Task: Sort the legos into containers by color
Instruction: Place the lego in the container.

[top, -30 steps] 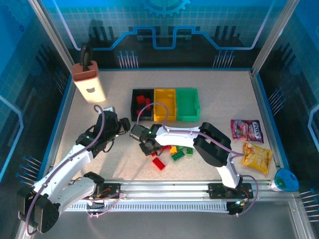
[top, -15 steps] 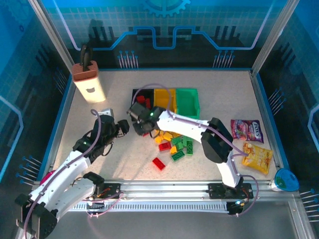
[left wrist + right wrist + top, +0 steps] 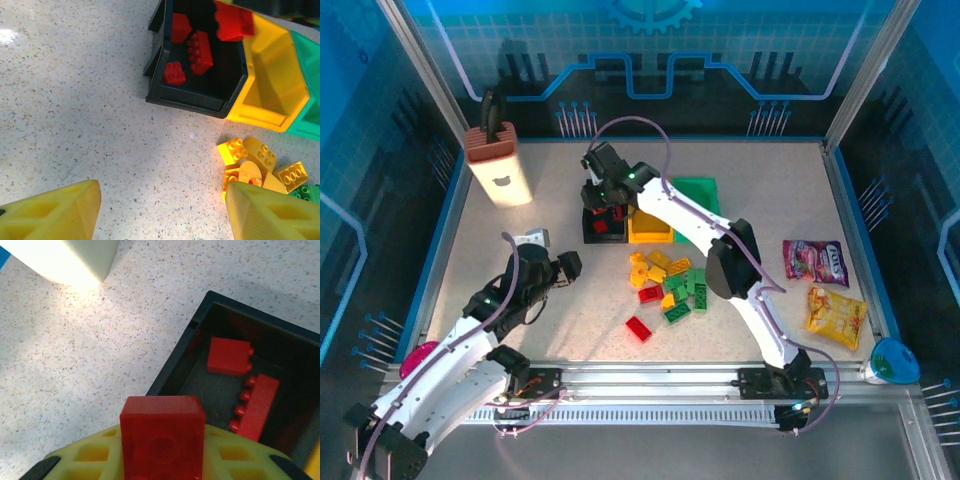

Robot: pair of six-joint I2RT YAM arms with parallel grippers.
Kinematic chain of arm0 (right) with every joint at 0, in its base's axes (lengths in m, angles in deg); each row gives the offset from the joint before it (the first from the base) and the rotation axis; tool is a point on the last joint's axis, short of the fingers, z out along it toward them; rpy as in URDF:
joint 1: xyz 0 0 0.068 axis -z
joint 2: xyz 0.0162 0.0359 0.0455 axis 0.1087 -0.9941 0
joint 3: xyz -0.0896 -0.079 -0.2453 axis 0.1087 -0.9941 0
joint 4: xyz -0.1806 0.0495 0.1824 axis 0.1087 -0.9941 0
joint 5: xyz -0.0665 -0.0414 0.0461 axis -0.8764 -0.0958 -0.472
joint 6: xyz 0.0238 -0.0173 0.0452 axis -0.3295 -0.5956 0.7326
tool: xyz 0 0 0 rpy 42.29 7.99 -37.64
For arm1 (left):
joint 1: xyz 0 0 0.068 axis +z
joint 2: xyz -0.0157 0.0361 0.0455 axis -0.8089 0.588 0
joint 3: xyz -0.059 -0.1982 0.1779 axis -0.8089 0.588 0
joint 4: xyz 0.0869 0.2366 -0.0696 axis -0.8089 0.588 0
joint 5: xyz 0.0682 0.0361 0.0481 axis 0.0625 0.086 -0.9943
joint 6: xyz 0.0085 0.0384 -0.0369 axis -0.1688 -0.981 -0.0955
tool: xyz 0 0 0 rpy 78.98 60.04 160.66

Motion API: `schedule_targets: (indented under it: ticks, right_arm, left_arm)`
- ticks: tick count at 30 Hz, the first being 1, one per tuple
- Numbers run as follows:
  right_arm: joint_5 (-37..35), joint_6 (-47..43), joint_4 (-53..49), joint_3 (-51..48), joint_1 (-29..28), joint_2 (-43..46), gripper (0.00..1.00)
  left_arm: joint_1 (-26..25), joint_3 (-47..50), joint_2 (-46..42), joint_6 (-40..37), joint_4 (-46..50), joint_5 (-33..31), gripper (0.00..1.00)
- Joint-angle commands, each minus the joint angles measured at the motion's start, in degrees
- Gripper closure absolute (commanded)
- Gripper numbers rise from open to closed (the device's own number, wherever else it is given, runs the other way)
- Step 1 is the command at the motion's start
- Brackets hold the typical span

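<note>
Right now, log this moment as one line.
right end effector: shut on red lego above black bin | left end effector: open, empty | loose legos: unsorted

Left bin (image 3: 590,236), middle bin (image 3: 650,230) and right bin (image 3: 698,200) stand touching in a row on the surface (image 3: 770,190). Three bricks (image 3: 200,47) lie in the left bin, and the right pincer (image 3: 604,195), gripping another brick (image 3: 162,427), hangs above it. Loose bricks (image 3: 672,285) lie before the row, a box (image 3: 500,172) stands well to its left, and two packets (image 3: 816,262) lie well to its right.
</note>
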Motion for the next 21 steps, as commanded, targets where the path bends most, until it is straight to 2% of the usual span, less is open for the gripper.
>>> schedule_targets:
  ticks: [1, 12, 17, 21]
  right_arm:
    - [1.24, -1.00, -3.59, 5.37, 0.79, -3.70, 0.67]
    - [-0.01, -0.18, -1.45, 3.72, 1.47, -3.82, 0.62]
    - [-0.53, -1.13, -0.53, 1.98, 1.45, -1.55, 0.31]
    - [-0.41, -1.91, -0.68, -0.51, 1.45, 3.11, 0.22]
  left_arm:
    - [-0.77, 0.09, -0.80, -0.10, 1.03, 1.27, 0.33]
    - [-7.10, -0.44, 3.55, -2.44, -0.88, 1.27, 0.33]
    - [-11.64, 0.09, 7.04, 0.84, -2.28, 0.27, 0.33]
    - [-14.81, -0.91, 10.94, 6.94, 0.01, 0.03, 0.33]
